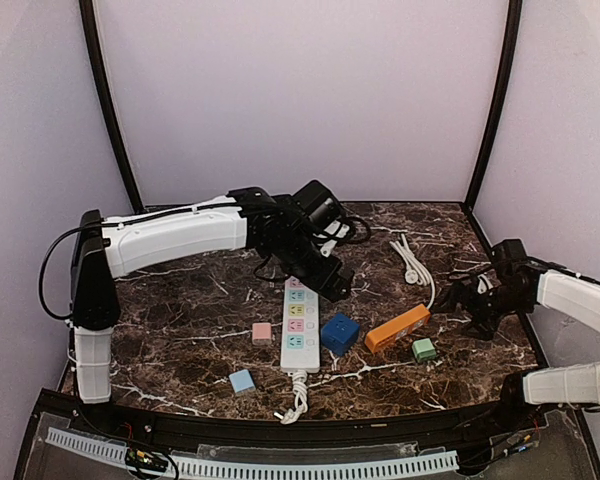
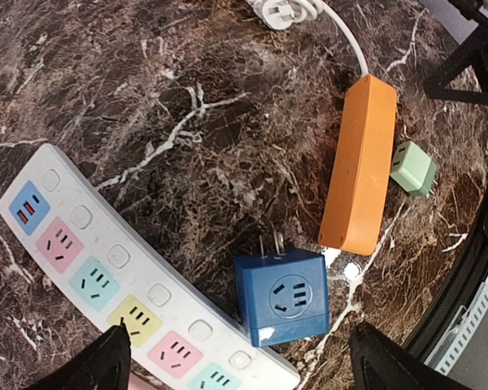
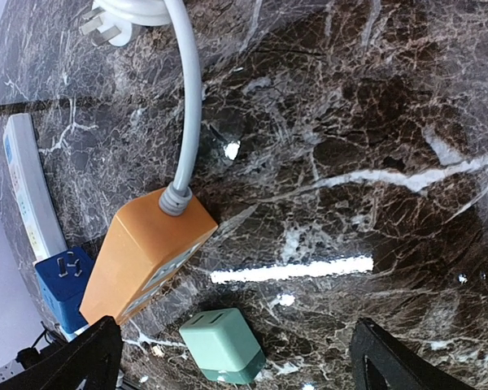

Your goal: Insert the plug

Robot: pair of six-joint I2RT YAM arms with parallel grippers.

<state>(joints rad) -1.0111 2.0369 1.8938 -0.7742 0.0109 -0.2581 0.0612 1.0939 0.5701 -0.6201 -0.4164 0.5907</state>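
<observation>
White power strip (image 2: 114,258) – lower edge cut off – beside blue plug (image 2: 281,296).

Orange power strip (image 1: 397,328), its white cord (image 3: 189,97), green adapter (image 1: 424,349) beside the strip — pink adapter (image 1: 262,333), pale-blue adapter (image 1: 242,381)

1. Dark, white-veined marble table (image 1: 180,310) before me.
2. Lying on it: white pastel-socket power strip (image 1: 299,325), blue cube plug (image 1: 339,334), orange power strip (image 1: 397,328), green cube (image 1: 424,349), pink cube (image 1: 262,333), pale-blue cube (image 1: 242,381).

PLACE: robot lab cell | SIGNS: lilac panel walls (image 1: 300,100), black frame posts (image 1: 107,110) beyond left gripper (image 1: 335,285); marble-patterned tabletop (image 1: 180,305) beneath it; slotted cable duct (image 1: 280,466) along the table's near edge
</observation>
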